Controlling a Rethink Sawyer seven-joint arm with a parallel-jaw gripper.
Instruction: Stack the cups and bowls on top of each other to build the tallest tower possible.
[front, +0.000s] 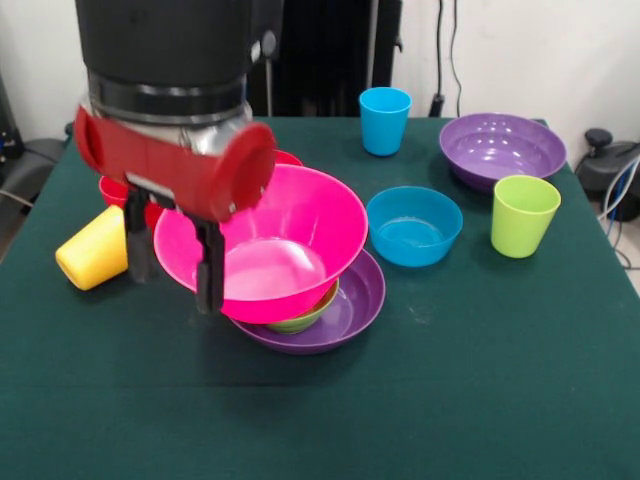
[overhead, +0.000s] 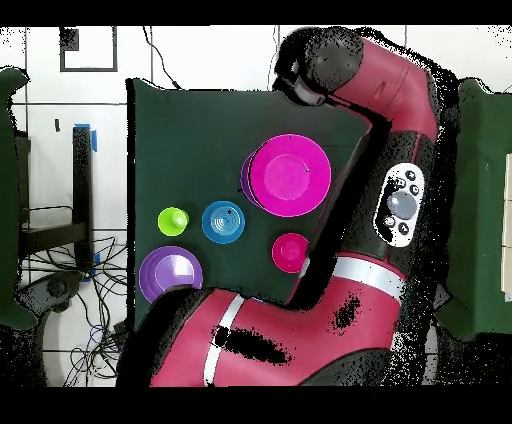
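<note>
Front view: three cups are counted, a yellow cup (front: 93, 250) lying on its side at the left, a blue cup (front: 385, 120) upright at the far side, and a lime green cup (front: 523, 215) upright at the right. Five bowls show: a pink bowl (front: 285, 240) tilted atop a green bowl (front: 305, 318), which sits in a purple bowl (front: 350, 310), forming the tower; a blue bowl (front: 414, 226) just beside it; a second purple bowl (front: 502, 148) at the far right. A red item (front: 112, 190) behind the arm is mostly hidden. The gripper (front: 172, 265) hangs high above the table's near edge, fingers parted, clear of the pink bowl. Overhead view: the arm (overhead: 400, 150) curves over the table (overhead: 180, 130), covering its right side. Visible: pink bowl (overhead: 290, 175), blue bowl (overhead: 223, 222), lime green cup (overhead: 173, 221), purple bowl (overhead: 170, 274), and a small reddish round item (overhead: 290, 252), identity unclear.
</note>
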